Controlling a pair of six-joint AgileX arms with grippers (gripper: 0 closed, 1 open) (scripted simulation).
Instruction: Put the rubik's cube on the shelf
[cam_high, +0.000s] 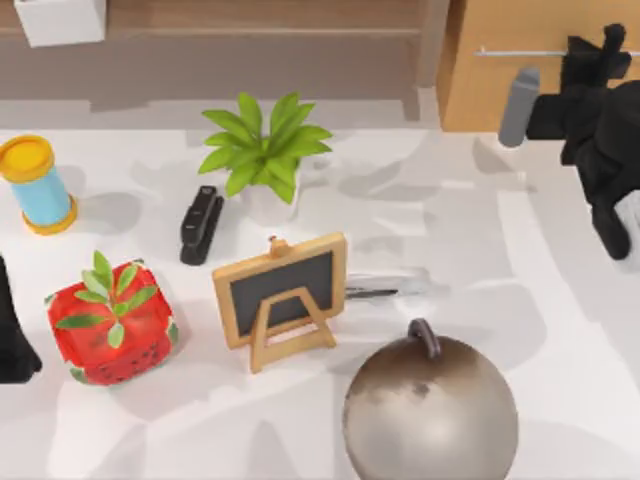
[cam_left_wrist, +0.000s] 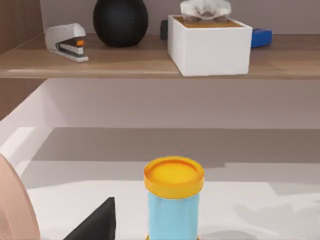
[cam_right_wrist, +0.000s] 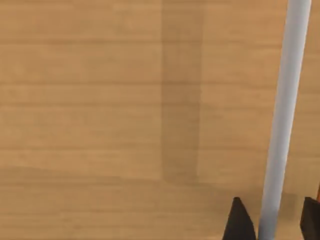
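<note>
Two fingers of right gripper (cam_right_wrist: 272, 220) straddle drawer handle (cam_right_wrist: 282, 115) at far right, jaws open around bar. Cube unseen, likely inside drawer (cam_high: 520, 60). Shelf (cam_high: 250, 45) far left. Left gripper near left edge, state unclear.

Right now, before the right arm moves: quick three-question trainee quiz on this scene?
1. True or false: the right gripper straddles the cabinet's silver handle.
2. Which lies on the shelf with the tissue box? A) white stapler B) strawberry cube C) small blackboard
3. Fill in: the left gripper sits at the table's ___ edge.
Key: 1 true; 2 A; 3 left.
</note>
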